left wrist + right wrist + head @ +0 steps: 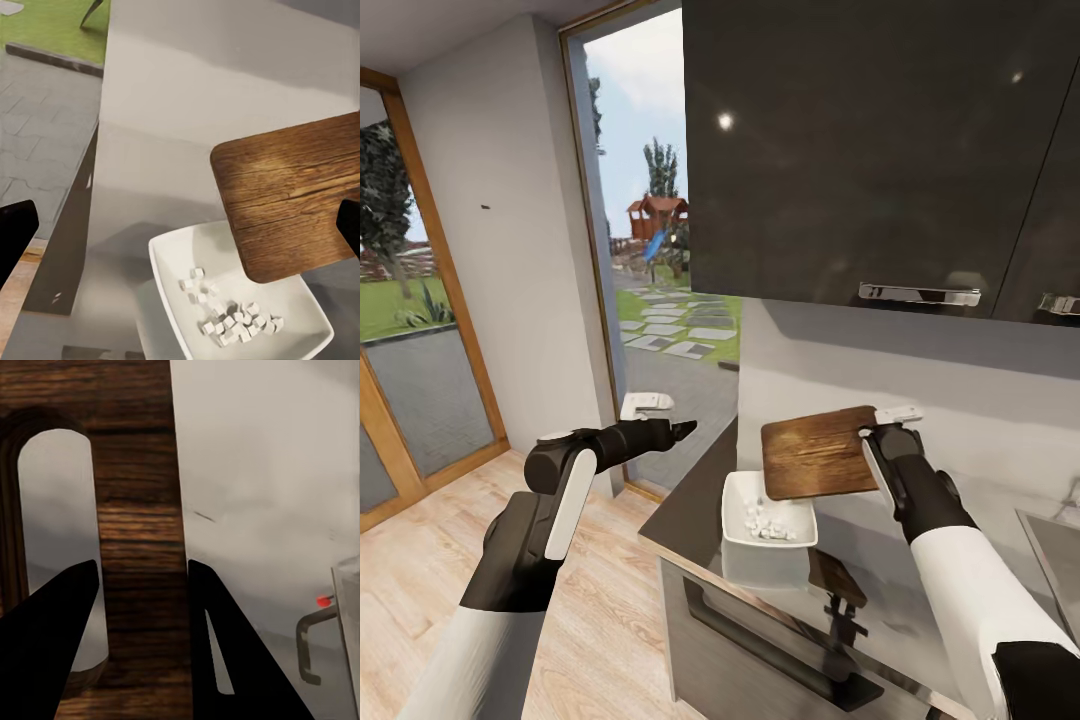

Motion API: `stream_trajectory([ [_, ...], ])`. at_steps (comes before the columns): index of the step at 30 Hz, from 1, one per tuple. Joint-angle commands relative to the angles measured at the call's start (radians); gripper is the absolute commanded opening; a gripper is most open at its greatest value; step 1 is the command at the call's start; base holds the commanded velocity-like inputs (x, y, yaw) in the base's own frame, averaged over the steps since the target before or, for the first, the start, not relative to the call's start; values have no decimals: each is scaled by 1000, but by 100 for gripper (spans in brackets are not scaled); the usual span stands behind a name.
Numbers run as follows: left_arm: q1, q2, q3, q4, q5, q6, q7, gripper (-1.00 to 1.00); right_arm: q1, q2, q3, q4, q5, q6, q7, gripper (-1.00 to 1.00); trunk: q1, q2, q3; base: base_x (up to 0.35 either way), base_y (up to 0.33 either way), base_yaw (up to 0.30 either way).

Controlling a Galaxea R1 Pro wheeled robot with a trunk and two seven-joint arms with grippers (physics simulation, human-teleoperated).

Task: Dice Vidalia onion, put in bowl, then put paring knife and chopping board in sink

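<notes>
Center of the head view, the right gripper point(882, 432) is clamped on the one chopping board point(820, 452), tilted over the single white bowl point(745, 545), probably so the onion cubes point(768, 522) slide in. Roughly twenty already there. Left gripper point(685, 428) at middle left holds nothing; can't tell its jaws.

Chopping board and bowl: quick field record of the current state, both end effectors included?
chopping board: lifted, tilted above the bowl
bowl: white, on the countertop near its end, diced onion inside
right end effector: shut on the chopping board's edge strip beside its handle slot
left end effector: off the counter's end, holding nothing; open or shut unclear
sink: at the head view's right edge
</notes>
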Motion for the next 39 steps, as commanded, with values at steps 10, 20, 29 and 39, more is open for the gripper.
stream_trajectory([
  [10,0,0,1,0,-2,4,-4,100,0,-8,-142,-1,3,7,63,-100,0,-1,0,0,0,0],
  [20,0,0,0,0,-2,5,-4,100,0,-107,-172,-1,2,10,157,-100,0,-1,0,0,0,0],
  [29,0,0,-1,1,-2,4,-4,100,0,-151,-263,-1,3,40,171,-100,0,-1,0,0,0,0],
  [39,0,0,-1,1,-2,4,-4,100,0,-162,-318,-1,3,131,169,-100,0,-1,0,0,0,-33],
])
